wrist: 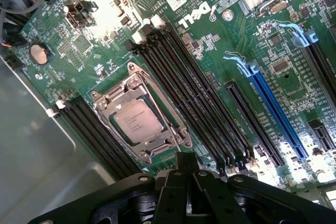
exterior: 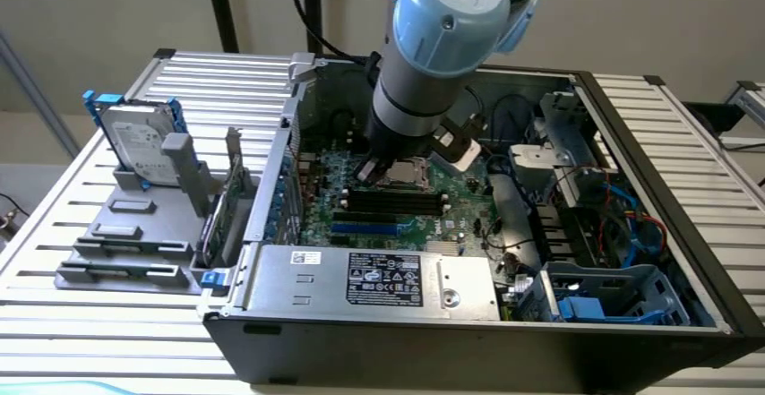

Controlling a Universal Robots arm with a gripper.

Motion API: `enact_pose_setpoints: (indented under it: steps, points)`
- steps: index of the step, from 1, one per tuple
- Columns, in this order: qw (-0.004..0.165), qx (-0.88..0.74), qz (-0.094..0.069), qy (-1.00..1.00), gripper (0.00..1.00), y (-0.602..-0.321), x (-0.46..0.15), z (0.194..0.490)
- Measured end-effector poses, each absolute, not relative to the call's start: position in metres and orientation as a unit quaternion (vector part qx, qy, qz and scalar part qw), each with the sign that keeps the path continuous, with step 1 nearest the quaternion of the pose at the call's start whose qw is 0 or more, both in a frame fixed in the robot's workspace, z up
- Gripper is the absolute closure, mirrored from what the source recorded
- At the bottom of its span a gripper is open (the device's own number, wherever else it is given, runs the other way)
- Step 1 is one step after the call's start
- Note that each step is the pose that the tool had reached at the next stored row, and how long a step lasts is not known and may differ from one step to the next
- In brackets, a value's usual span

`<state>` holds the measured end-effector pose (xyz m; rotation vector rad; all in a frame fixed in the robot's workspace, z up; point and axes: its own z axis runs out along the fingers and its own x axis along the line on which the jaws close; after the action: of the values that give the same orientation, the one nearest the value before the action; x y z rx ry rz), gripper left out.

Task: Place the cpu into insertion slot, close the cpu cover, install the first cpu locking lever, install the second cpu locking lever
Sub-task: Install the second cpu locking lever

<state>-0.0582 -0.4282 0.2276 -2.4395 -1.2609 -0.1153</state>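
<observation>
In the wrist view the gripper [wrist: 188,174] hangs just above the green motherboard [wrist: 210,40], with its black fingers [wrist: 181,182] pressed together and holding nothing. The cpu [wrist: 137,121] sits in the insertion slot [wrist: 118,129], its pale silvery face up; there is small printing on it, but I cannot read it. The cpu cover [wrist: 167,129], a silvery metal frame, lies closed around the chip, so the chip shows through its window. Whether the locking levers are hooked I cannot tell.

On the motherboard the white word "DELL" [wrist: 197,15] is printed, seen upside down. Long black memory slots [wrist: 194,98] run on both sides of the socket, and one blue expansion slot [wrist: 278,114] lies further away. A round coin battery [wrist: 39,53] sits near the board's edge.

In the exterior view the arm [exterior: 436,46] reaches down into the open computer case [exterior: 669,261], and the gripper [exterior: 380,169] is just beside the socket [exterior: 409,175]. A silver power supply [exterior: 371,279] with a black label lies at the front. A hard drive [exterior: 138,149] stands in a grey holder [exterior: 125,234] at the exterior view's left.
</observation>
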Motion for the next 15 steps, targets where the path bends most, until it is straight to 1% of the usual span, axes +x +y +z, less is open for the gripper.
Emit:
enact_pose_setpoints:
  steps: [15]
  points:
    - [0.195, -0.87, -0.042, -0.45, 0.89, -0.427, -0.063, 0.213]
